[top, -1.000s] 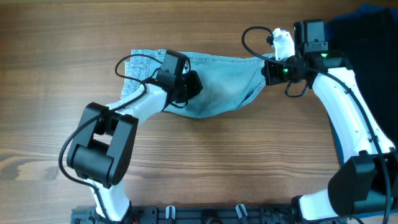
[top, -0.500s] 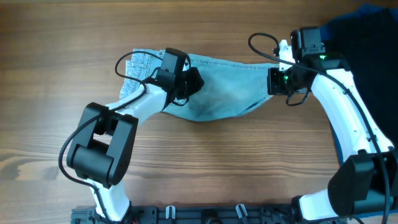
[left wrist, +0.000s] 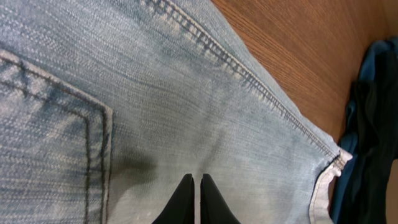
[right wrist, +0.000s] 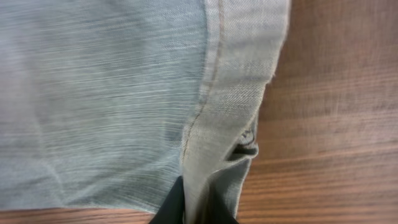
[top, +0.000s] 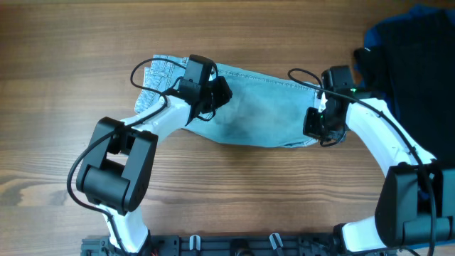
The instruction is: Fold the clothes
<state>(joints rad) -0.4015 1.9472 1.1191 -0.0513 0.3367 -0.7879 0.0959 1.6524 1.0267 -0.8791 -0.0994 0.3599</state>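
Observation:
The light blue denim shorts (top: 263, 107) lie spread across the middle of the wooden table. My left gripper (top: 222, 92) is shut, its closed fingertips (left wrist: 198, 182) resting on the denim (left wrist: 186, 112) beside a stitched pocket. My right gripper (top: 316, 126) is shut on the hemmed leg end (right wrist: 233, 93) of the shorts, at their right edge near the front; the hem folds up between its fingers (right wrist: 196, 208).
A dark blue and black garment pile (top: 416, 53) lies at the back right, close behind my right arm; it also shows in the left wrist view (left wrist: 373, 124). Bare wood (top: 234, 192) lies in front of the shorts.
My right gripper has pulled the shorts' right end toward the front of the table, stretching the cloth flatter and wider. My left gripper has stayed in place on the denim.

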